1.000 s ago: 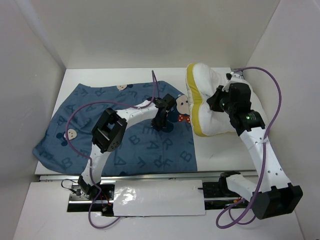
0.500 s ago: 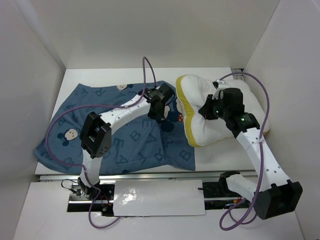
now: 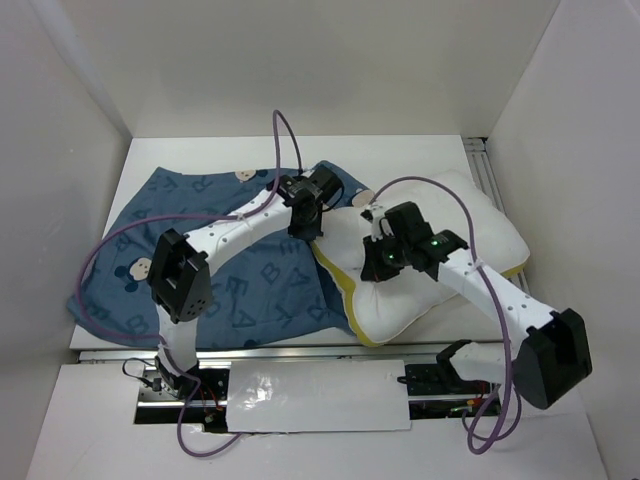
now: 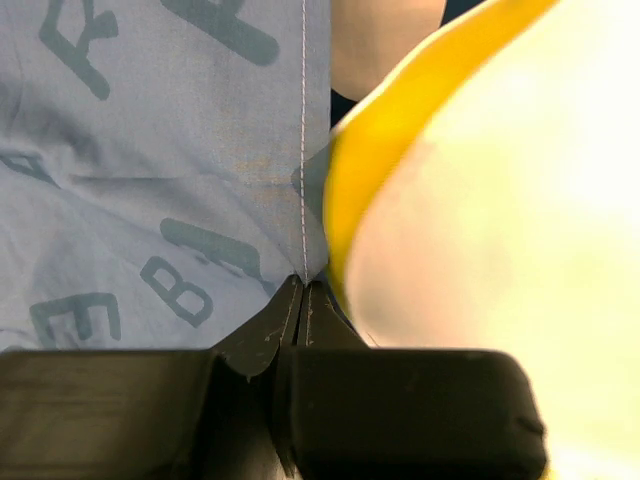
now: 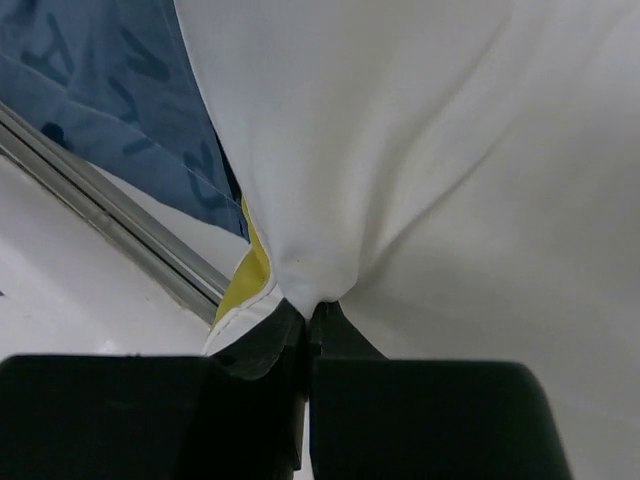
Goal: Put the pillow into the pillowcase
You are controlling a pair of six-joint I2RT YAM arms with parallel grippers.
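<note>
Top external — plump white pillow point(image 3: 472, 226), yellow seam; rumpled blue pillowcase point(image 3: 262, 292).

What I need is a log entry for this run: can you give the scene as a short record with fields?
pillowcase: spread flat on the left of the table
pillow: to its right, most of it outside the case
yellow band: meets the case's right edge
left pincer: shut on the pillowcase hem
right pincer: shut on a pinch of pillow fabric
task state: pillow not yet inside
</note>
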